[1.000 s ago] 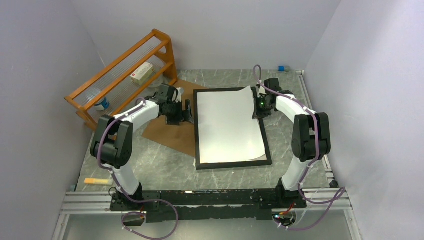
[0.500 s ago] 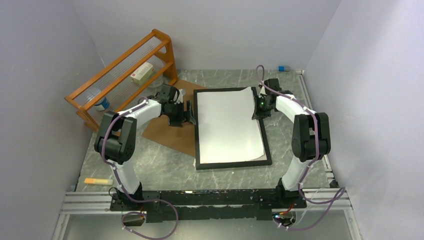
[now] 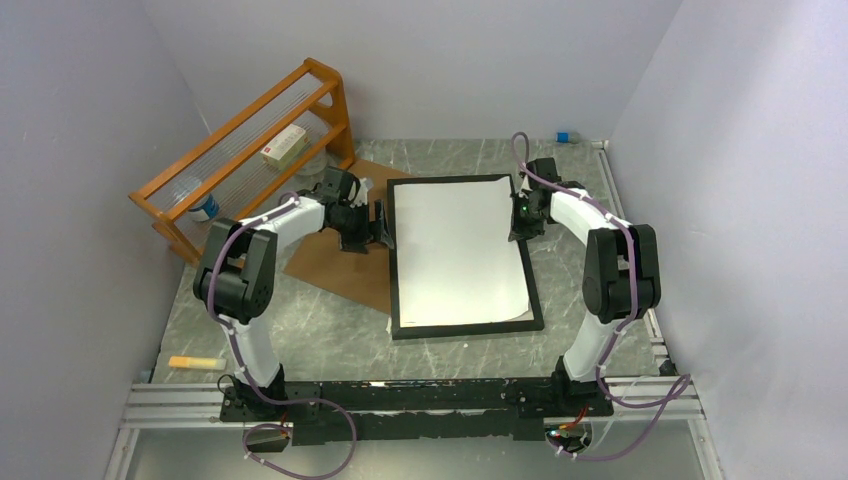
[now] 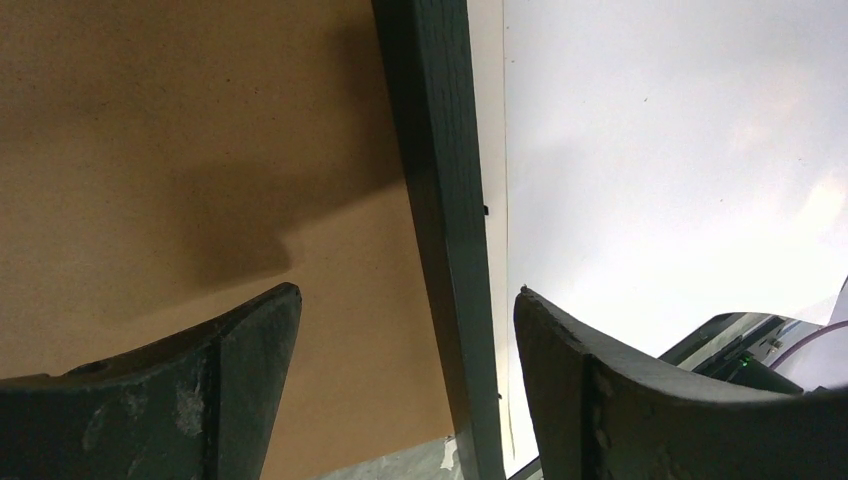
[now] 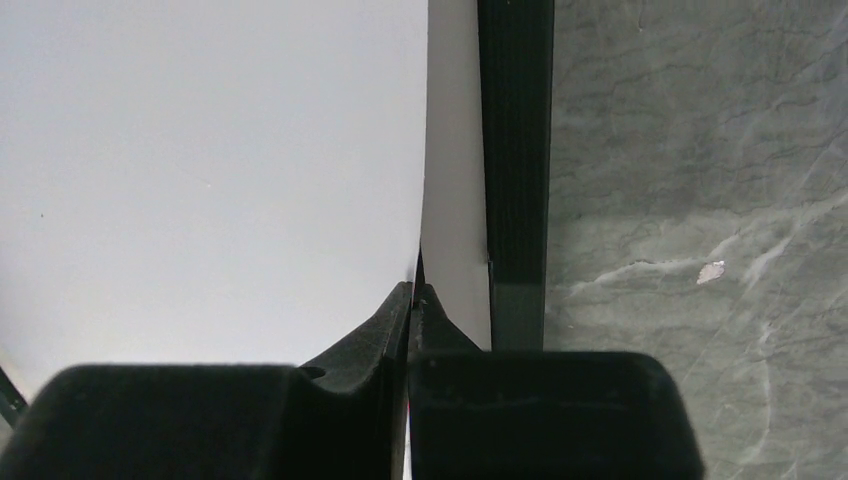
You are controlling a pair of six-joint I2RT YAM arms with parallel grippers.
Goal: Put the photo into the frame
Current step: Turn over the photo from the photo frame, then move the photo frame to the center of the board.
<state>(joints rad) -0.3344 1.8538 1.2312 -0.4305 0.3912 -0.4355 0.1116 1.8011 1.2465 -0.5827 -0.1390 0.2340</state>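
Photo (image 3: 460,250) white side up inside frame (image 3: 468,328), centre of top view.
Right gripper (image 5: 412,296) pinches its right edge, upper right; left gripper (image 4: 405,300) spread wide, empty, over frame's left rail. Thin floppy paper, likely creases: hold edges only.

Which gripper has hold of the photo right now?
The right gripper, shut on the right edge of the photo. The left gripper is open, straddling the left border of the frame, gripping nothing.
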